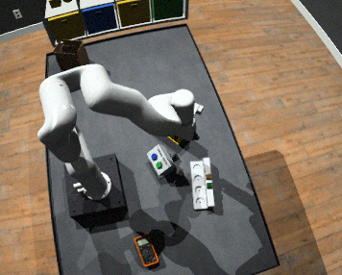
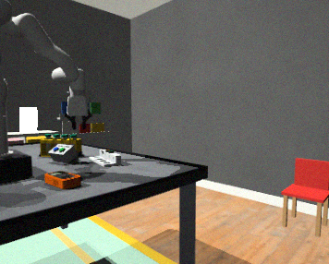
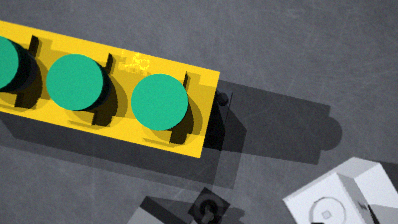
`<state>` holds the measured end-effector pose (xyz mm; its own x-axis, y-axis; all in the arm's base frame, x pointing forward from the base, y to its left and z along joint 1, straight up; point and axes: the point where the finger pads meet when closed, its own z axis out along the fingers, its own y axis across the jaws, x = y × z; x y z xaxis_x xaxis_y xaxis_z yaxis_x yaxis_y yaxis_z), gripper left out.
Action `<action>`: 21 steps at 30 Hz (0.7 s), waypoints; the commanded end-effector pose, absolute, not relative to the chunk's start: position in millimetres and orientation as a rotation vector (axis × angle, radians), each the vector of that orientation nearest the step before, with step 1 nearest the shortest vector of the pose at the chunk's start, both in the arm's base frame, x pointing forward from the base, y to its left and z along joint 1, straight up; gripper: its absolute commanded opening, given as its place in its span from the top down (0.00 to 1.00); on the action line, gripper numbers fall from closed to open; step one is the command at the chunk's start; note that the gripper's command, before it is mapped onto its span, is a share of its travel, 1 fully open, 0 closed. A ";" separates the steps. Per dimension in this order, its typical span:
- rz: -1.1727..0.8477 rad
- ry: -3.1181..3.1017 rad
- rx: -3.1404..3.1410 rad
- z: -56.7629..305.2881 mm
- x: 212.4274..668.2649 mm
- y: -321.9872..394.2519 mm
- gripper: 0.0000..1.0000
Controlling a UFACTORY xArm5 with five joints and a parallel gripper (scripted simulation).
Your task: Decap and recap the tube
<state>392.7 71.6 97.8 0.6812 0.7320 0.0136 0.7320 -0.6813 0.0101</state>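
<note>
The yellow decapping station [image 3: 110,97] lies under my wrist, and three green caps show on its tubes, the end one [image 3: 159,101] nearest the middle of the wrist view. In the top view the arm hides most of the station [image 1: 177,139]. In the exterior view my gripper [image 2: 76,125] hangs above the station [image 2: 60,145], clear of the caps, with its fingers partly apart and nothing between them. The white cap tray [image 1: 202,184] has empty nests and also shows in the wrist view [image 3: 345,197]. The key housing [image 1: 160,161] carries the blue key [image 1: 154,156] and the green key [image 1: 158,164].
An orange multimeter [image 1: 146,251] lies near the table's front edge. The arm's base [image 1: 96,189] stands on a black plate at the left. A brown box [image 1: 70,53] and coloured bins [image 1: 115,14] stand at the back. A red chair [image 2: 309,186] stands off the table.
</note>
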 end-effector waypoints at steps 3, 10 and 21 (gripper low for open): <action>0.030 1.420 2.801 98.9 393.8 71.8 0.54; 0.028 1.535 2.739 98.9 393.9 71.8 0.54; 0.024 1.779 2.586 98.9 393.9 71.8 0.54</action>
